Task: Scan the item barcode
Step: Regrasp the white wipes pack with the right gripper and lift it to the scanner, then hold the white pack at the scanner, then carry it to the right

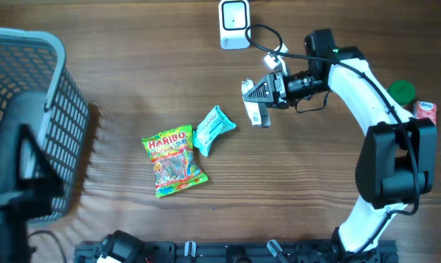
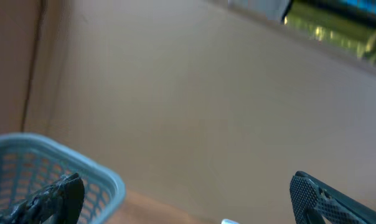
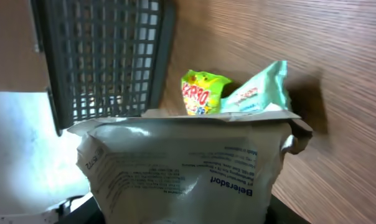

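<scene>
Pouch (image 3: 182, 168), one only, silver-white with dark print (the word "Beiersdorf" shows upside down on it), fills the nearest part of the right wrist view. It is clamped in the right gripper (image 1: 255, 93), whose jaws stand about half closed on it. Seen from overhead it sits at about 1 o'clock from the table's middle, just below the scanner. Beyond it, near the middle of the table, lie two more packs. One is a teal packet (image 1: 213, 130). The other is a bright Haribo bag (image 1: 174, 161), touching the teal packet at the packet's 8 o'clock. Farther still, at 9 o'clock, stands one grey mesh basket (image 1: 60, 88). One white scanner (image 1: 234, 23) sits at the 12 o'clock edge. At 3 o'clock, beside the right arm, are one round green thing (image 1: 401, 91) and one small red carton (image 1: 426, 109), too small to read. The left gripper (image 2: 185, 196) is spread to its widest with nothing between its fingers, over the basket's rim. The table (image 1: 133, 73) is brown wood grain, unmarked. Past it the left wrist view shows a plain tan wall with a blurred yellow-green strip at 1 o'clock.
</scene>
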You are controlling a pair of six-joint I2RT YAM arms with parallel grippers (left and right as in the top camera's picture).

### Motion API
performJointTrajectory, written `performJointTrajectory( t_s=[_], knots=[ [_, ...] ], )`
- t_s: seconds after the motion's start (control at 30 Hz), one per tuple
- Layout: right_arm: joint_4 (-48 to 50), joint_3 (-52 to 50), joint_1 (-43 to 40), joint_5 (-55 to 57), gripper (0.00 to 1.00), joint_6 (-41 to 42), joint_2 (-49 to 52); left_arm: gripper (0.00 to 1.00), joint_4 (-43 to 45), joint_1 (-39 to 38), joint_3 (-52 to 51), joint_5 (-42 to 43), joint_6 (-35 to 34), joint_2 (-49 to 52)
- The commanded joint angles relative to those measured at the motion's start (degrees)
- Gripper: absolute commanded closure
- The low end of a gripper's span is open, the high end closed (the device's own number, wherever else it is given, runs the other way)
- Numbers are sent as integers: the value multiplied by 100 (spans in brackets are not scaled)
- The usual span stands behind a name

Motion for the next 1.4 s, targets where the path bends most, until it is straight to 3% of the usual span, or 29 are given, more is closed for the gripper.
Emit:
performJointTrajectory(
  t_s=[0.0, 0.07, 0.23, 0.33, 0.47, 0.53, 0.6, 0.73, 1.0, 1.07, 1.2, 1.37],
  knots=[
    [81, 111, 13, 90, 45, -221, -122, 0, -68, 15, 227, -249, 227, 0],
    [197, 118, 13, 597, 45, -212, -133, 0, -354, 15, 227, -262, 225, 0],
    [1279, 118, 20, 2380, 44, -98, -448, 0, -2262, 15, 225, -254, 221, 0],
    [2149, 118, 116, 4170, 45, 85, -605, 0, -2811, 15, 225, -212, 223, 0],
    [3121, 118, 393, 5252, 44, 61, -610, 0, -3338, 15, 225, -212, 221, 0],
    [3611, 118, 658, 6004, 44, -367, -610, 0, -3560, 15, 225, -212, 221, 0],
    [4262, 118, 1099, 7628, 46, -1211, -584, 0, -3738, 15, 225, -212, 223, 0],
    [5401, 118, 1285, 8944, 47, -2120, -448, 0, -3801, 15, 225, -212, 223, 0],
    [7746, 138, 1451, 9984, 52, -4325, 273, 0, -3812, 15, 225, -212, 223, 0],
    [8443, 446, 1611, 10474, 53, -4988, 879, 0, -3812, 15, 225, -212, 223, 0],
    [8553, 1506, 1799, 10714, 54, -5254, 1733, 0, -3814, 15, 225, -212, 223, 0],
    [8581, 2557, 2028, 10758, 54, -6301, 2754, 0, -3812, 15, 225, -212, 223, 0]
  ],
)
